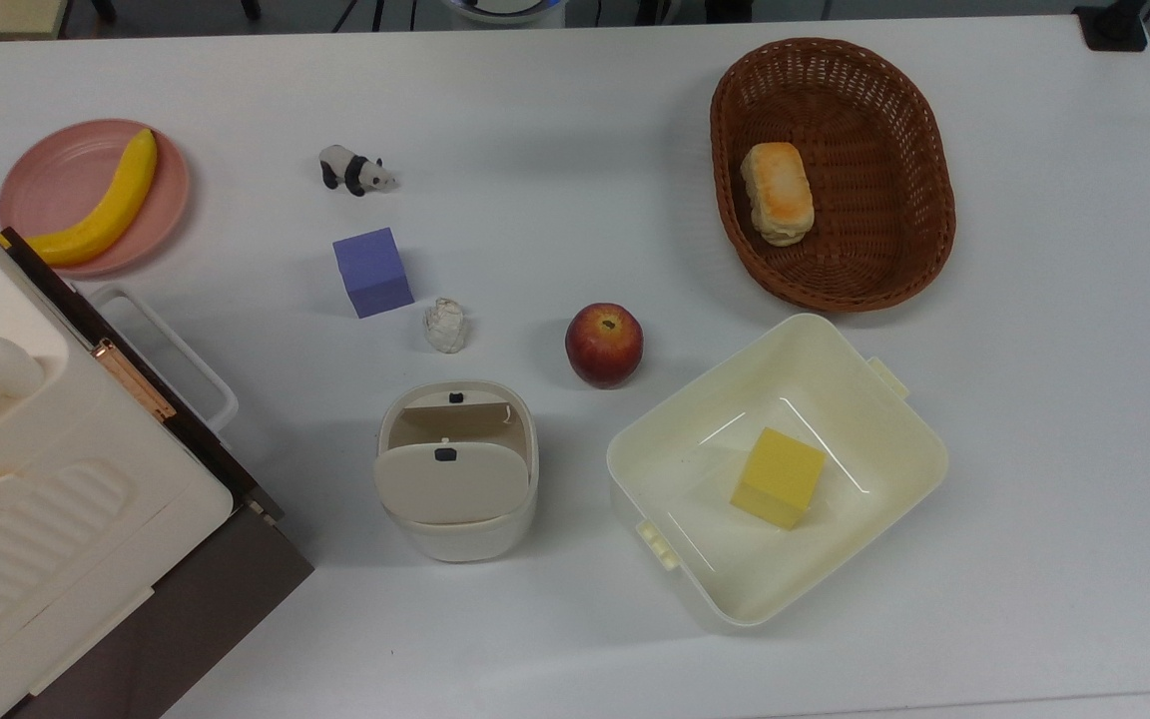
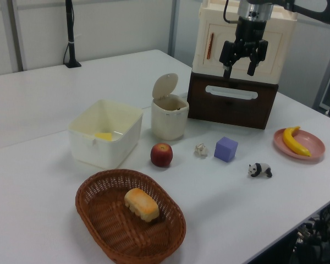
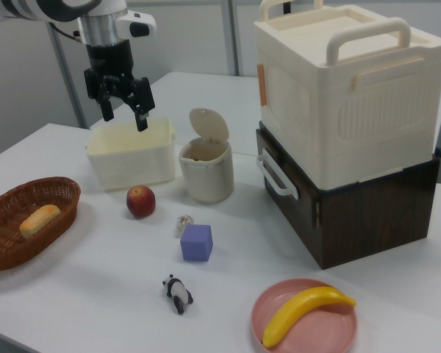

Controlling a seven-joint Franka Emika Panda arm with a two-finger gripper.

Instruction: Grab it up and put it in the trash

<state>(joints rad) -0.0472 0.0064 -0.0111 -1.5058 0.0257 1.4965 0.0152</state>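
In the top view, the paper wad (image 1: 445,326) lies on the white table (image 1: 1034,449) just left of the frame's middle, just beside the lower right corner of the purple block (image 1: 372,271) and well left of the apple (image 1: 604,345). Directly below it in the frame stands the small bin (image 1: 456,469), its flap lid (image 1: 451,482) tipped up so the mouth shows open. To the right sit the square tub (image 1: 780,469) with a yellow block (image 1: 778,477) inside and, at the upper right, the wicker basket (image 1: 832,173). In the left view, the gripper (image 2: 240,67) hangs high at the upper right of the frame, in front of the big cream box (image 2: 247,38), its fingers spread wide with nothing between them; the wad (image 2: 201,149) rests on the table near the frame's centre, between the apple (image 2: 161,154) and the purple block (image 2: 226,149), with the bin (image 2: 169,115) behind it. In the right view, the gripper (image 3: 125,114) hovers at the upper left above the tub (image 3: 130,155), open and empty, while the wad (image 3: 184,223) lies low in the centre, in front of the bin (image 3: 206,168). The task looks unstarted: the wad is untouched, so the reach down, the grasp, the carry and the drop into the open bin all remain.
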